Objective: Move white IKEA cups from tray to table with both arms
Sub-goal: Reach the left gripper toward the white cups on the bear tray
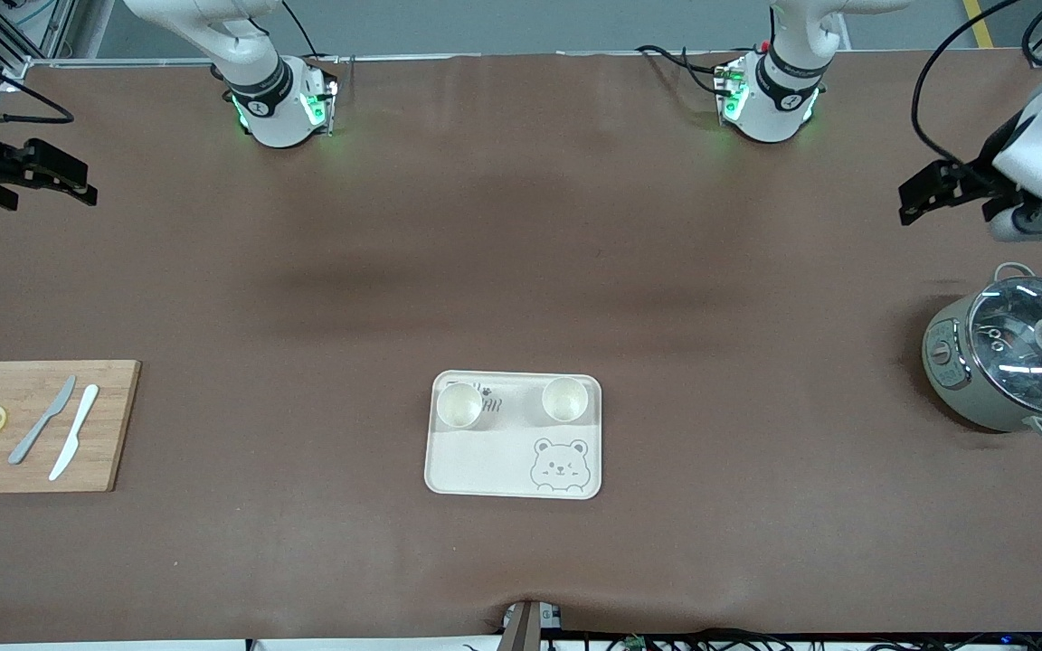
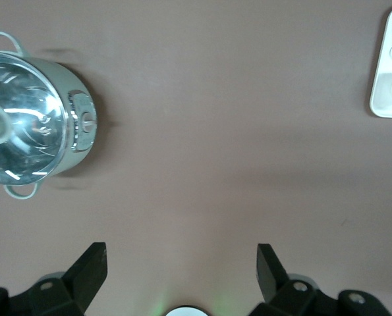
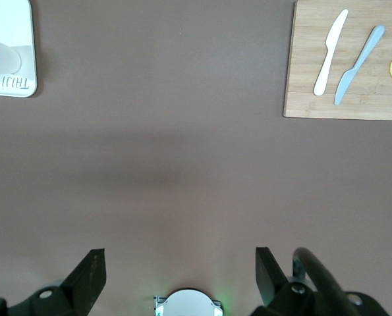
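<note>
Two white IKEA cups stand upright on the bear-printed tray (image 1: 485, 457), one (image 1: 459, 406) toward the right arm's end and one (image 1: 564, 399) toward the left arm's end, both at the tray's edge farther from the front camera. My left gripper (image 1: 923, 194) is open and empty, up in the air at the left arm's end of the table, above bare table beside the pot. My right gripper (image 1: 64, 178) is open and empty, up over the right arm's end. In the left wrist view (image 2: 181, 263) and the right wrist view (image 3: 180, 266) the fingers stand wide apart over bare table.
A grey-green pot with a glass lid (image 1: 1014, 357) stands at the left arm's end, also in the left wrist view (image 2: 31, 125). A wooden cutting board (image 1: 37, 425) with two knives and lemon slices lies at the right arm's end, also in the right wrist view (image 3: 344, 66).
</note>
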Robot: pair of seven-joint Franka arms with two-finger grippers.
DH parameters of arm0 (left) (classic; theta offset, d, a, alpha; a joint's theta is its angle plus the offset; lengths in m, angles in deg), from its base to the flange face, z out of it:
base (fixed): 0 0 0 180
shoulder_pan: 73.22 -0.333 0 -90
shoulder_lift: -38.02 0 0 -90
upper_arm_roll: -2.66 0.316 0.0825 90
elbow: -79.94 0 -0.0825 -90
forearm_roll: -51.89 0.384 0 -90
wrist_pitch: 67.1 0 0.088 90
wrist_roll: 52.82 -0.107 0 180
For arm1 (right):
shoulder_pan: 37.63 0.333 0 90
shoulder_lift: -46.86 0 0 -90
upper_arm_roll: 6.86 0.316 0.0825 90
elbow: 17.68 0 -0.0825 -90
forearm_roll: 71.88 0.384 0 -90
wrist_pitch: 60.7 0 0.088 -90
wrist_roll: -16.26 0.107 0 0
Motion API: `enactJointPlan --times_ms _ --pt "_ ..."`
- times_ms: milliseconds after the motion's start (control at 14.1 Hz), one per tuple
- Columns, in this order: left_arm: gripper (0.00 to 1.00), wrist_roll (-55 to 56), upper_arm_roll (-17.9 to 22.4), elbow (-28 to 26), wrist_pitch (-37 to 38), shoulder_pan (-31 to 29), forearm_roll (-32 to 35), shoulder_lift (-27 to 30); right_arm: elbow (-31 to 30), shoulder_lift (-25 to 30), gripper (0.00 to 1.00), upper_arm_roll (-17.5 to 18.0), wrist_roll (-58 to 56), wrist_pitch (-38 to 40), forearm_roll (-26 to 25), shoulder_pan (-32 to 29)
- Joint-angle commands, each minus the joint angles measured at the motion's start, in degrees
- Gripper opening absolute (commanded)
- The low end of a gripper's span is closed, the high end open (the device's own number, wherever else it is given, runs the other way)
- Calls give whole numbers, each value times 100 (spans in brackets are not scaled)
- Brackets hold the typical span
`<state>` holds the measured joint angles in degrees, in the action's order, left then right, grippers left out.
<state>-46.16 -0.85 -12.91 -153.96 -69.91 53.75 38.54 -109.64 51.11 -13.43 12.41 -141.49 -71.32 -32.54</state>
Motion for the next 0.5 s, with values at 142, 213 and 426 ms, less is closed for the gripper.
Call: enactJointPlan --times_ms 142,213,426 --pt "100 290 -351 338 -882 425 -114 -1078 99 -47 100 7 42 -7 -56 -25" --pt "100 492 -360 329 -1181 521 -124 -1237 108 -47 100 7 42 1 -56 -34" --pt "100 1693 -360 373 -2034 1118 -141 -1965 257 -134 100 -11 -10 1 -30 -69"
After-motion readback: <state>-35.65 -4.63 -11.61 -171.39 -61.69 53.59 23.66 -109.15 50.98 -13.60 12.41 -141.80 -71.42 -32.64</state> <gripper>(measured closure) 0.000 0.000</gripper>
